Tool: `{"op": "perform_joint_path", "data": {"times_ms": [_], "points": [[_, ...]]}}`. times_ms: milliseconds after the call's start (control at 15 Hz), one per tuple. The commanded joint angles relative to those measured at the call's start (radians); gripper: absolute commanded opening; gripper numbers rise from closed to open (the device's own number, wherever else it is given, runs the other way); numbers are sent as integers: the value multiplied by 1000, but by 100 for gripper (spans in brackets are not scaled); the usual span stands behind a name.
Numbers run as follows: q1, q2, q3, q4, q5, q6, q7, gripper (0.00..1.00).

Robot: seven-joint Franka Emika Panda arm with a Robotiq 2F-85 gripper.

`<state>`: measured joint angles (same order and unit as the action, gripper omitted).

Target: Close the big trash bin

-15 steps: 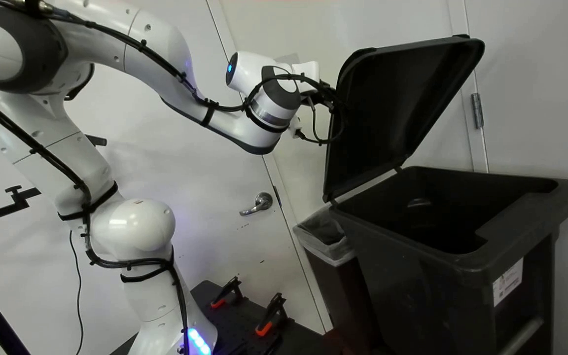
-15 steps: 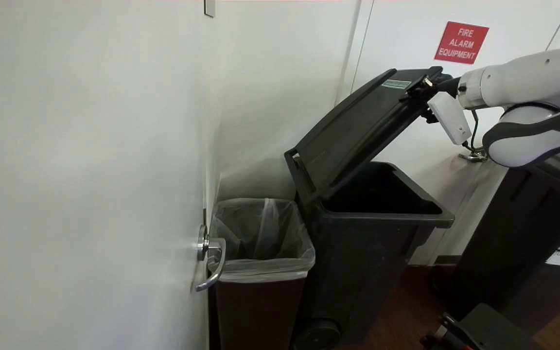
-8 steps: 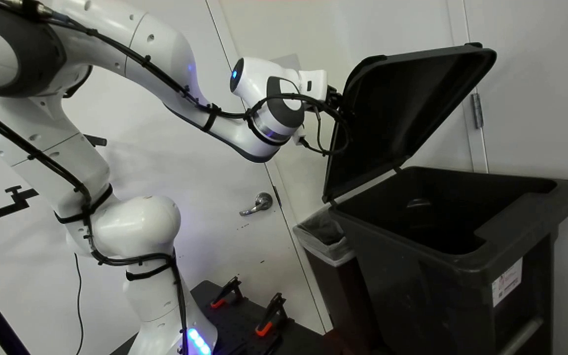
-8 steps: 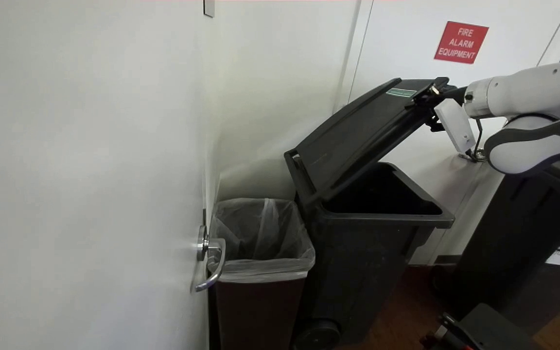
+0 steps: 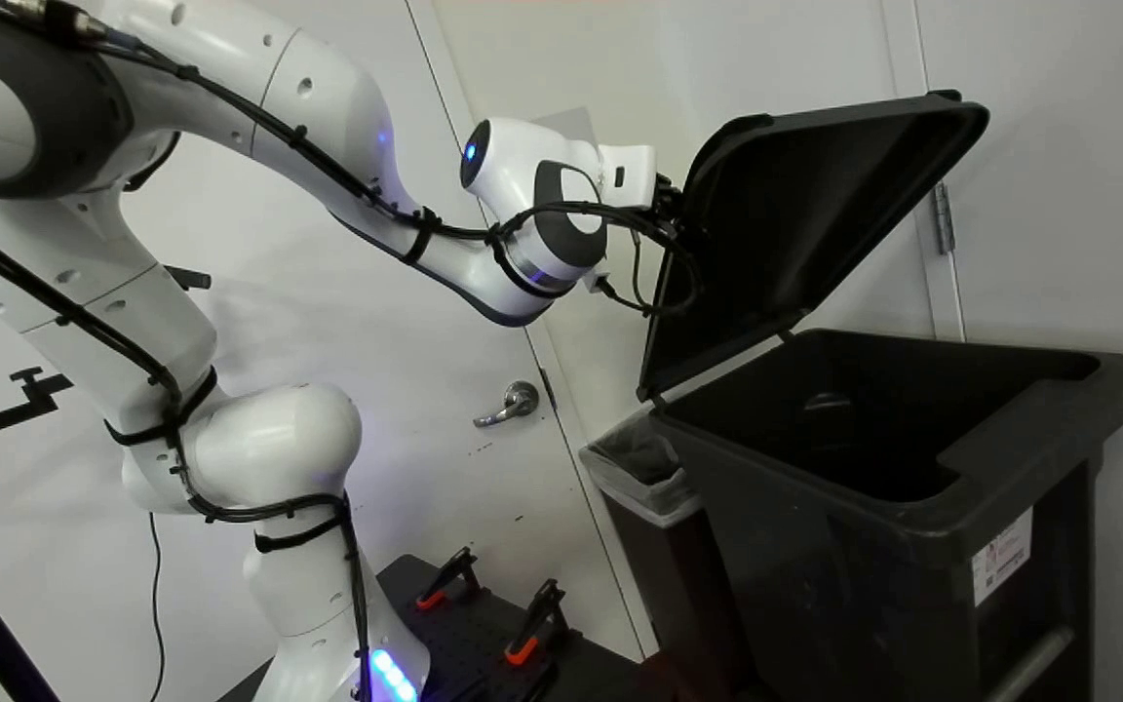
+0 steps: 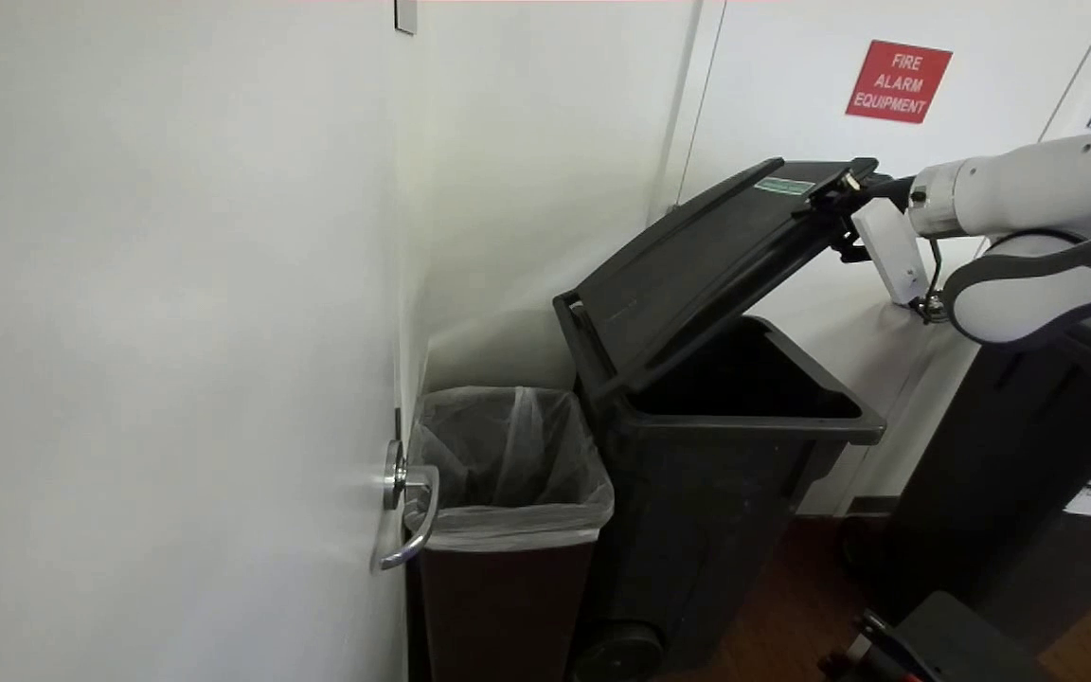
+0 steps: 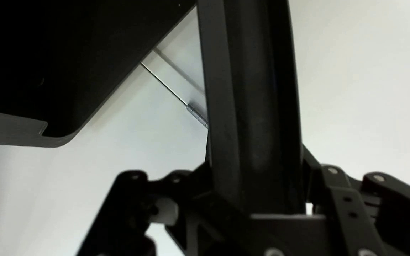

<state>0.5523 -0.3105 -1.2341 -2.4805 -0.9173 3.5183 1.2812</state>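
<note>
Pinching the side edge of the raised lid (image 6: 697,260), the gripper (image 6: 832,196) has the open trash bin (image 6: 697,511) below; the lid slopes downward from the gripper, so closing probably needs a downward swing.

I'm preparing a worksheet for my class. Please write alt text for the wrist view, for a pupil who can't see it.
A black gripper at the bottom holds the edge of the dark lid of the big trash bin, whose mouth lies open at the left. Behind them, a metal hinge shows on a white surface.
</note>
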Motion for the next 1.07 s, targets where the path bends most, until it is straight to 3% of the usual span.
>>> {"op": "perform_joint_path", "data": {"times_ms": [0, 400, 1000], "points": [[-3, -2, -8, 3, 3, 1, -1, 24], [93, -49, -166, -27, 15, -3, -14, 24], [442, -238, -593, 18, 54, -3, -133, 24]]}}
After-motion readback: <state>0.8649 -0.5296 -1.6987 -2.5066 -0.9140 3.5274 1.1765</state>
